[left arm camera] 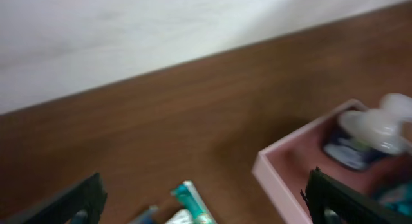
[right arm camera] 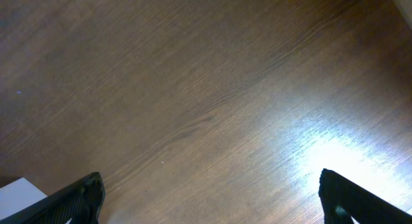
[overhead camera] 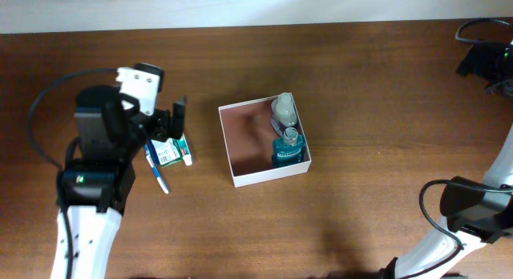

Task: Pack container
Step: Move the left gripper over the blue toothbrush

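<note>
**Get the tube next, and go down slowly**

Our left gripper (left arm camera: 206,201) is spread wide and holds nothing. Its two black fingers (left arm camera: 77,201) stand far apart and touch nothing. A green and white toothpaste tube (overhead camera: 174,151) lies right under it, between the fingers. A blue toothbrush (overhead camera: 157,168) lies near the tube, with a green and white pack between them.

We think the step now is to pick up the tube. To do it well, we turn the fingers so they close across the thin side of the tube. Then we come straight down, so that one finger lands on each side. We keep the pack out of the pinch, or it may come up too and fall. We squeeze softly, because a tube is squashy and can slip.

The container (overhead camera: 244,131) sits near this gripper, on the side toward our other arm. The part of its floor nearest the gripper is bare. A clear bottle (overhead camera: 283,111) and a blue bottle (overhead camera: 288,148) sit against its far wall. We think the tube fits best on the bare part. We should lift it high enough to pass over the thin white wall, then set it down away from the bottles.

Our right gripper (right arm camera: 209,201) is spread wide too and is empty. Only the bare brown table (right arm camera: 206,89) is under it. It is well apart from the container.
</note>
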